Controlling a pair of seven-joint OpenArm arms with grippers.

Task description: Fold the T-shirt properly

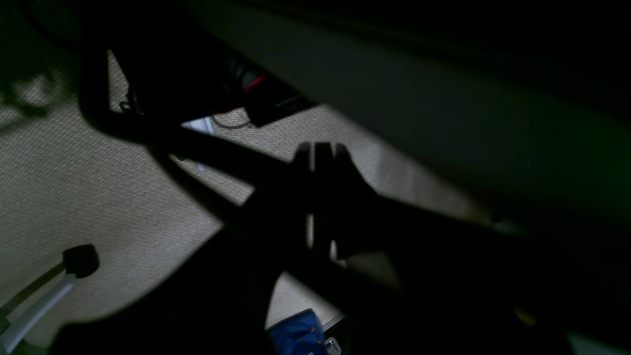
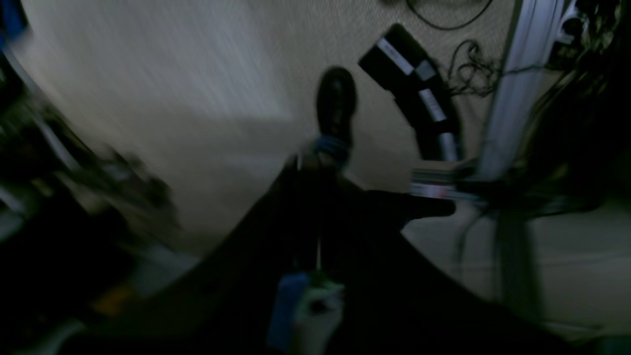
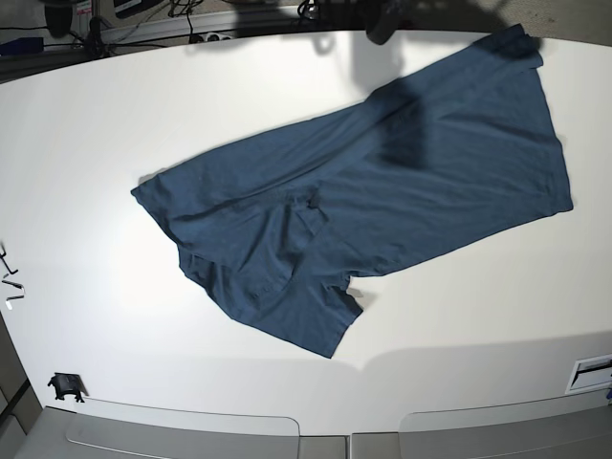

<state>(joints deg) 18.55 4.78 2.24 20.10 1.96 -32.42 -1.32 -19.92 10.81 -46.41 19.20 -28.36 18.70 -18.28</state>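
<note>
The dark navy T-shirt (image 3: 382, 182) lies spread out on the white table (image 3: 115, 115), running diagonally from the far right to the near middle. Its near-left part is creased and partly folded over itself. Part of one gripper shows in the base view. In the left wrist view my left gripper (image 1: 323, 150) is a dark silhouette, shut, over beige carpet. My right gripper (image 2: 320, 160) is blurred and dark in the right wrist view; it also looks shut, over the floor. Nothing of the shirt shows clearly between either pair of fingers.
A dark gripper shows at the table's far edge, and a shadow falls across the shirt below it. A black shoe (image 2: 336, 101), a black power strip (image 2: 414, 88) and cables lie on the carpet. A small black clip (image 3: 65, 385) rests near the front left.
</note>
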